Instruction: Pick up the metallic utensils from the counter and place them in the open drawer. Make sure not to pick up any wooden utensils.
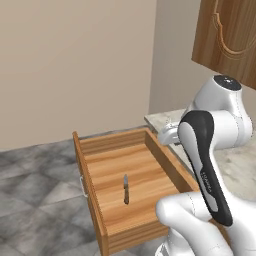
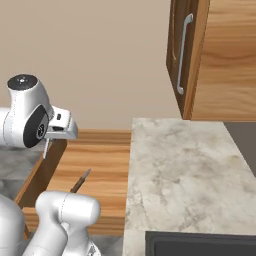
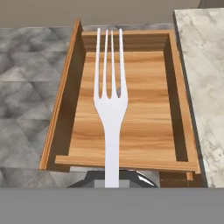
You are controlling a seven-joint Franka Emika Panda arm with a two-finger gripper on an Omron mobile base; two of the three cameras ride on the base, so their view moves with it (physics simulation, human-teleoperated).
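Note:
My gripper [image 2: 54,131] is shut on a thin silver fork [image 3: 110,100], one of the metallic utensils, and hangs above the open drawer [image 1: 110,170]. In the hand view the fork's tines point out over the drawer's plank bottom [image 3: 144,122]. From the right base view the fork [image 2: 46,148] shows as a slim sliver under the hand, over the drawer's left wall. A dark grey knife [image 1: 126,190] lies inside the drawer [image 2: 100,155], near its middle. The marbled counter [image 2: 185,165] lies to the drawer's right. The wooden utensils are out of view.
A wooden wall cabinet [image 2: 220,55] with a metal handle [image 2: 184,50] hangs over the counter. A dark panel [image 2: 200,245] is set into the counter's near edge. Grey tiled floor [image 1: 35,175] surrounds the drawer's left side.

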